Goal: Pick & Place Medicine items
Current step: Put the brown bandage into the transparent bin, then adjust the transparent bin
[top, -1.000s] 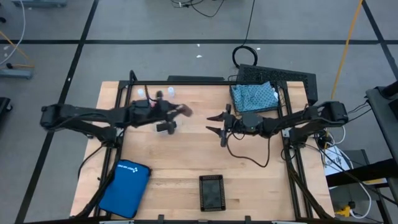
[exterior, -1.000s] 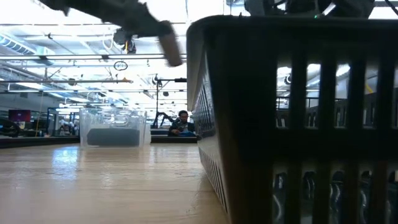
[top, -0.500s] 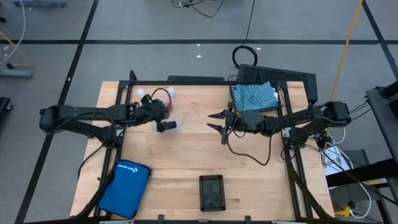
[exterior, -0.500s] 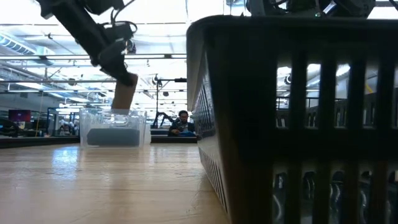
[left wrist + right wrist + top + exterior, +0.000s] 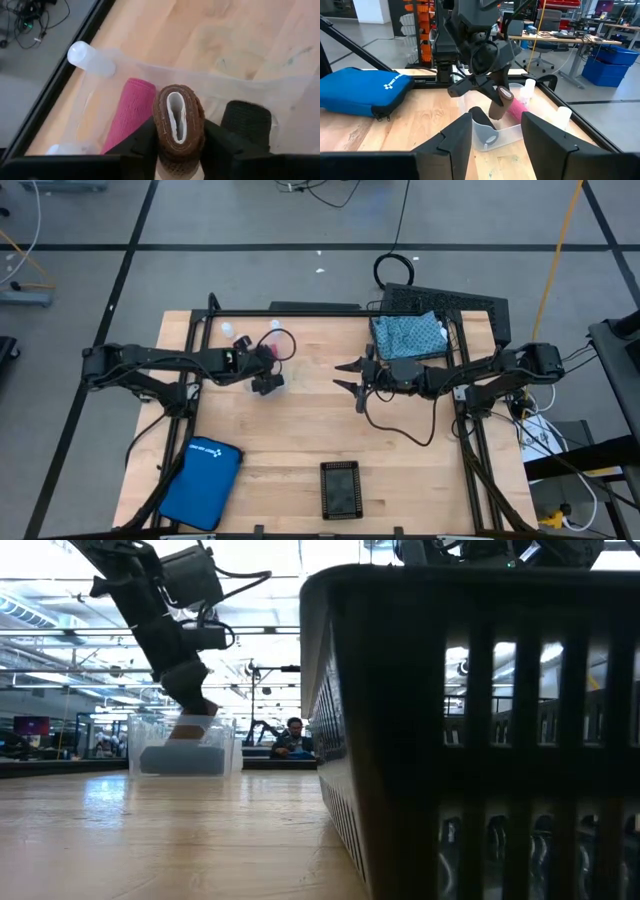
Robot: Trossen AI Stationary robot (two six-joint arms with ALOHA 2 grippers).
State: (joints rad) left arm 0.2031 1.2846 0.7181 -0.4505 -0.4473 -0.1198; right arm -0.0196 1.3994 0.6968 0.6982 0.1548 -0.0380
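Observation:
My left gripper (image 5: 267, 372) is tipped down over a clear plastic tray (image 5: 492, 134) at the table's far left, shut on a brown oblong block (image 5: 179, 117). A pink block (image 5: 132, 112) and a black block (image 5: 247, 120) lie inside the tray. White vials (image 5: 228, 330) (image 5: 275, 326) stand on the table behind it. The teal pouch (image 5: 408, 333) lies on a dark basket (image 5: 470, 308) at the far right. My right gripper (image 5: 343, 377) hovers open at mid-table, its fingers pointing at the tray with nothing between them. My left gripper pinches the brown block's two long sides (image 5: 161, 125) between its two fingers (image 5: 140, 145). The fingers come slanting down from the table's left and lie along the block. The block hangs tilted, and its free end (image 5: 496, 114) dips into the clear tray.
A bright blue zip case (image 5: 200, 480) lies at the near left corner. A small black slotted basket (image 5: 340, 488) sits at the near edge and fills the right of the low view (image 5: 470, 740). Bare wood lies between the two arms.
My left gripper has gone down and toward the table's left, tipping from level to steeply downward. The brown block went with it, from level in the air to slanting with its lower end inside the clear tray. My right gripper has kept still.

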